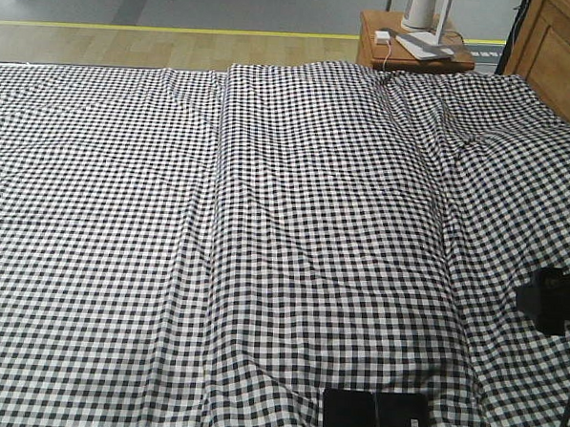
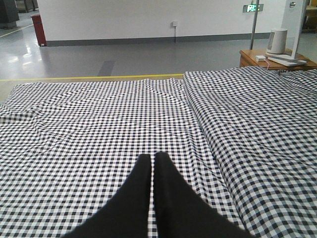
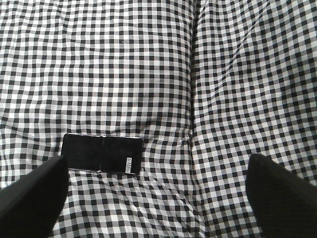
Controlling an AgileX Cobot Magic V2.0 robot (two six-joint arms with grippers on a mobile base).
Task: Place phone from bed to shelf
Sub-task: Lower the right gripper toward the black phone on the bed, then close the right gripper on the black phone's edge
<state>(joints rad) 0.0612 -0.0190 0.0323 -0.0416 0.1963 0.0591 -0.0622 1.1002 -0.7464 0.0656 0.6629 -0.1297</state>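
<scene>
The phone [image 1: 377,416] lies flat on the bed [image 1: 265,222] near its front edge, a glossy black slab with a middle crease and a white sticker at one end. The right wrist view looks down on the phone [image 3: 102,153]. My right gripper [image 3: 157,159] hangs open and wide above the checked cloth, with neither finger [image 3: 34,193] close to the phone. Nothing is between the fingers. My left gripper [image 2: 152,156] is shut and empty, held over the bed [image 2: 99,124] further left. The shelf is out of view.
A small brown nightstand [image 1: 409,43] with a white device and a cable stands beyond the bed's far edge. A brown wooden panel [image 1: 561,46] rises at the far right. A fold in the cloth [image 1: 215,219] runs front to back. My right arm [image 1: 548,299] shows at the right edge.
</scene>
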